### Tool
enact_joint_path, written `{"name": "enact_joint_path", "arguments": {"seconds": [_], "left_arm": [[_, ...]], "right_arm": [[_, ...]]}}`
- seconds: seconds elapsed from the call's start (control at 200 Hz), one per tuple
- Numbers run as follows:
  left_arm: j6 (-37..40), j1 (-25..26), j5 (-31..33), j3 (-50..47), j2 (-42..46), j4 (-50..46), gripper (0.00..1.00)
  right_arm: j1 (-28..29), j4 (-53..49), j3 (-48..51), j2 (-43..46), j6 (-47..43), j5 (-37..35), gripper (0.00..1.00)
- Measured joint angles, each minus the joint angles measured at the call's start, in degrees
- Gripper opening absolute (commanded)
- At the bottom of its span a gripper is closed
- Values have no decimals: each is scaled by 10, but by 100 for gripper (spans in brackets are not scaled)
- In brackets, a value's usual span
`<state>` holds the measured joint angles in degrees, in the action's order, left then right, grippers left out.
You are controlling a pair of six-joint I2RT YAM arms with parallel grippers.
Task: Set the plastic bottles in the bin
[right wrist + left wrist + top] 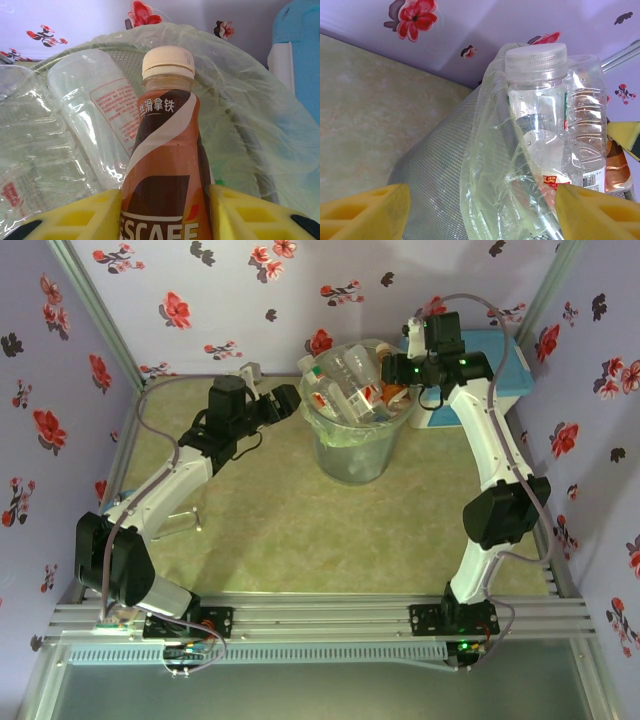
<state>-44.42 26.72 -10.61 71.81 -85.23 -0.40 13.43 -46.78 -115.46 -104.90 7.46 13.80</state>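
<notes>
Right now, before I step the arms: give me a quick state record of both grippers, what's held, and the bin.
left gripper: open, fingers wide apart, holding nothing, at the bin's left side
right gripper: shut on the brown bottle, at the bin's right rim
brown bottle: cream cap, upright in the wrist view, bag liner behind it
bin: piled with bottles past the rim
clear bottle: white cap, sticking up by the left gripper
white box: blue lid, behind the bin on the right

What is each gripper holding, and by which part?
The right gripper clamps the brown bottle around its labelled body. The left gripper is open, holding nothing.
</notes>
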Motion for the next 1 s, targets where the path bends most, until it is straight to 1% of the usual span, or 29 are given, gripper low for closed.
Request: {"name": "enact_joint_path", "arguments": {"seconds": [0.335,0.42,0.68,0.8,0.88,1.0], "left_arm": [[-3,0,-5,0,-14,6,76],[-3,0,-6,0,-14,9,76],[-3,0,-6,0,-14,20,76],[-3,0,-6,0,-14,23,76],[-3,0,-6,0,-14,22,76],[-2,-1,-5,0,-14,16,76]], "right_arm": [[19,63,41,6,16,42,43],[28,69,42,3,22,53,42],[40,65,41,3,37,52,41],[45,63,41,5,42,55,43],[51,57,39,5,47,57,46],[61,33,22,5,48,52,48]]}}
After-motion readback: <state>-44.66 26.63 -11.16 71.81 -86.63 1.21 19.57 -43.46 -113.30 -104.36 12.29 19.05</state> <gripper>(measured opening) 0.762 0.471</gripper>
